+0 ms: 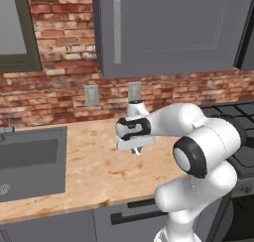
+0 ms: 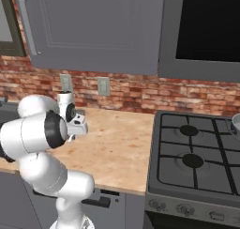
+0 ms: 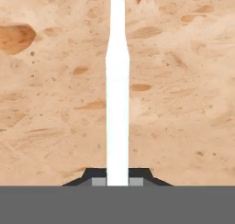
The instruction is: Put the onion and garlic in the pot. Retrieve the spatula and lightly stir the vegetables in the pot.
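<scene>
End effector is clamped on the thin pale silver-white handle of the spatula, above the speckled tan stone bench near its middle. Lift straight, keep the handle level, then carry it towards the black gas stove.

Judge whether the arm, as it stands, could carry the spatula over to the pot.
Probably yes, with a wide swing. The gripper is shut on the spatula above the counter; the pot sits far right on the stove, nothing standing between.
</scene>
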